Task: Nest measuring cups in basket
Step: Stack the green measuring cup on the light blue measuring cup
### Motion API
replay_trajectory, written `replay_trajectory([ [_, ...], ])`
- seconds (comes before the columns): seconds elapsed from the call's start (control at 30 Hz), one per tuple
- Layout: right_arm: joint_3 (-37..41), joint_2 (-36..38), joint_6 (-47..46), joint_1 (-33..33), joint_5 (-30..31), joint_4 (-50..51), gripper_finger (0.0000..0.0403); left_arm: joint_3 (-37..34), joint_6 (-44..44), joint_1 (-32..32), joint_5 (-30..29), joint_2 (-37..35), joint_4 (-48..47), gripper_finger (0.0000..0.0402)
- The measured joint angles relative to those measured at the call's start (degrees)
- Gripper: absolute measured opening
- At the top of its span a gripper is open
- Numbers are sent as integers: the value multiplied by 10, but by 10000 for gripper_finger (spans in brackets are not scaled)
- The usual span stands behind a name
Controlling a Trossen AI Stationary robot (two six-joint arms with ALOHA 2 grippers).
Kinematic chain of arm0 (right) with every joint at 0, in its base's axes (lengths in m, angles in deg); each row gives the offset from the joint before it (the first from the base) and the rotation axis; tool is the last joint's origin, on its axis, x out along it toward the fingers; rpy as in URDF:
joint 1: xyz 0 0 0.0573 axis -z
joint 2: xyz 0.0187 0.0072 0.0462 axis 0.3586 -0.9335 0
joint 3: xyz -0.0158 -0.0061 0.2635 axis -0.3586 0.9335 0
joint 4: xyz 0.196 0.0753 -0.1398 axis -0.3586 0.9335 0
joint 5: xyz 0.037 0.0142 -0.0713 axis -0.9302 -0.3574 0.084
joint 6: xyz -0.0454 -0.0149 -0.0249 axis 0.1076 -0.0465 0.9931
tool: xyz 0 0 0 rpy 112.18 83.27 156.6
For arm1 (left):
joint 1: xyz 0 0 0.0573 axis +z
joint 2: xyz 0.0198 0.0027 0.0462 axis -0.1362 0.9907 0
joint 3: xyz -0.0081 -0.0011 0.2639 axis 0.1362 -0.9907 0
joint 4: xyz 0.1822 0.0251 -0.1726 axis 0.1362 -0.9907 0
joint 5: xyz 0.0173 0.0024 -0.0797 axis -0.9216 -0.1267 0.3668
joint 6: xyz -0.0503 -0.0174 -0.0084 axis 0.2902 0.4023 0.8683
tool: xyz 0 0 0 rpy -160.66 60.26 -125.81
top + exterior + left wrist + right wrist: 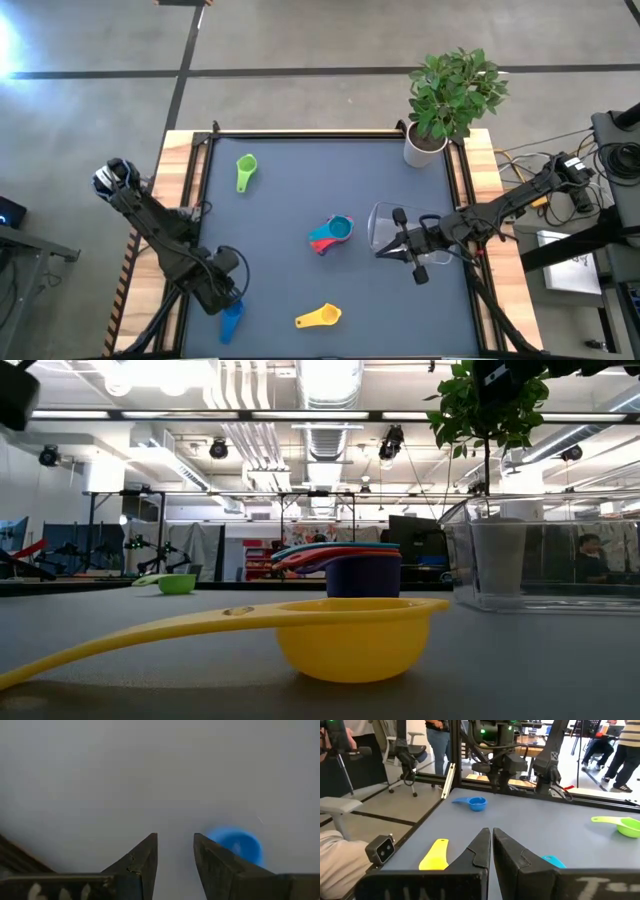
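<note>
Left tool sits at the counter's near left corner, its fingers narrowly parted and gripping nothing. A blue cup lies just beyond the tips, at the near edge, with its bowl showing beside one finger in the left wrist view. Right tool hangs over the basket's inner side, on the right of the counter, with its fingers nearly closed and no cup between them.

Cups already nested, light blue uppermost over red and others, stand mid-counter just left of the basket. In the low view they form a dark-bottomed stack with fanned handles. A yellow cup lies alone near the front edge, bowl up, with its handle toward the left. A green cup lies far back on the left, well apart from everything else.

The basket is clear and upright. A potted plant stands at the far right corner. Open counter surrounds the yellow and green cups.
</note>
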Motion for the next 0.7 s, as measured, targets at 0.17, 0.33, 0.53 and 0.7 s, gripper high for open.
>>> replay_trajectory([
  [0.17,0,0,1,0,0,0,9,-6,6,-10,-6,0,20,107],
  [0.33,0,0,2,0,0,0,9,-6,-8,-5,-68,0,-43,107],
  [0.53,0,0,-7,0,0,-1,9,-6,-51,30,-70,-20,-144,102],
  [0.7,0,0,-16,0,11,-1,9,-8,-138,97,-137,-71,-158,79],
])
